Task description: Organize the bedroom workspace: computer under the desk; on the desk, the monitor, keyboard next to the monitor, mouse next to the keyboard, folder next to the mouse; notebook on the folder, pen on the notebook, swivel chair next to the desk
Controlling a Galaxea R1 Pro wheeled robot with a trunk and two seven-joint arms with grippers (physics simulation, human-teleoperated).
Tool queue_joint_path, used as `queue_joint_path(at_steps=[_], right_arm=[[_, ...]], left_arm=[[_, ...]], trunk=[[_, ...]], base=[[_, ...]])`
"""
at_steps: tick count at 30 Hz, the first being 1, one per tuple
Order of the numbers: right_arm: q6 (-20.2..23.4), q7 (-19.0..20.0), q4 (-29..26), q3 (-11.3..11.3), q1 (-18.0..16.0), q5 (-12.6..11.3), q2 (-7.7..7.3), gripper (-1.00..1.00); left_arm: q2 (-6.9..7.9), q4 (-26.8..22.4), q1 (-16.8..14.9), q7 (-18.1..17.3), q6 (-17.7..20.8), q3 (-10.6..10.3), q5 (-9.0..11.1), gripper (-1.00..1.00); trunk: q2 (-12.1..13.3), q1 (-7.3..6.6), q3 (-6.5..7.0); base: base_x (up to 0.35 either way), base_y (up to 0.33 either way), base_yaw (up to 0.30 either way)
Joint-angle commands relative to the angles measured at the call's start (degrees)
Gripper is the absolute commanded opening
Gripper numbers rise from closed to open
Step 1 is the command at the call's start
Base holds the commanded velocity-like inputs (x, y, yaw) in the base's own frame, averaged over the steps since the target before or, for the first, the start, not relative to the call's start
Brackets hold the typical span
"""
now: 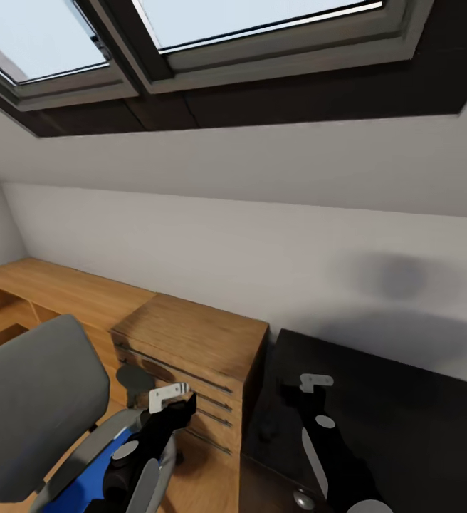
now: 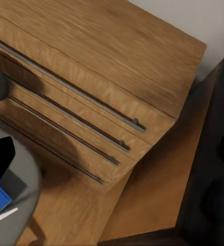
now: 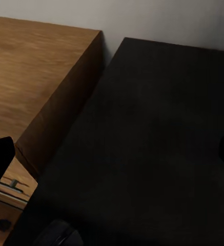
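Room: sloped grey walls meeting a matte black tabletop (image 1: 404, 399) beside a grained wood cabinet (image 1: 191, 356).
Chair: padded grey swivel chair (image 1: 34, 399) carrying a flat blue folder (image 1: 95, 467) (glossy).
Claws: both showing unclear states, cannot tell.

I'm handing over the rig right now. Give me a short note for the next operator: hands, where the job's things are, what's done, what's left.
Left hand: raised over the swivel chair, open or shut unclear.
Right hand: over the desk, state also unclear.
Folder: on the chair seat, a thin white stick, probably the pen, lying by it.
The desk sits beside the wooden cabinet.
Done: nothing confirmed from here.
Left: folder, notebook and pen to desk, chair alongside; check the rest.
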Motion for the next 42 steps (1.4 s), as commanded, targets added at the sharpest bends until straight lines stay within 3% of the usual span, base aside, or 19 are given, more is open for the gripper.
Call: queue_joint_path(at_steps=[1,5,6,12,19,42], right_arm=[[0.4,0.0,0.0,-0.1,0.0,0.6,0.05,1.00],[0.4,-0.1,0.0,-0.2,0.0,0.6,0.04,1.00],[0.3,-0.1,0.0,-0.2,0.0,0.6,0.03,1.00],[0.1,-0.1,0.1,-0.2,0.0,0.5,0.03,1.00],[0.0,-0.1,0.1,-0.2,0.0,-0.7,-0.03,1.00],[-0.7,-0.3,0.1,-0.2,0.0,-0.8,-0.06,1.00]], left_arm=[[0.04,-0.1,0.0,0.5,0.2,-0.1,0.6,1.00],[0.05,0.0,0.0,0.5,0.2,-0.5,0.6,1.00],[0.10,0.0,0.0,0.6,0.2,-1.6,0.6,1.00],[0.20,0.1,0.0,0.7,0.2,-3.1,0.5,1.00],[0.23,0.1,0.0,0.6,0.2,-3.3,0.5,1.00],[0.20,0.1,0.0,0.7,0.2,-3.4,0.5,1.00]], trunk=[[-0.1,0.03,-0.06],[-0.1,0.03,0.14],[-0.1,0.03,0.18],[-0.1,0.03,0.36],[-0.1,0.03,0.39],[-0.1,0.03,0.39]], base=[[0.000,-0.005,-0.253],[0.000,-0.094,-0.254],[0.000,-0.237,-0.257],[0.000,-0.228,-0.270],[0.000,-0.035,-0.288],[0.000,-0.001,-0.289]])
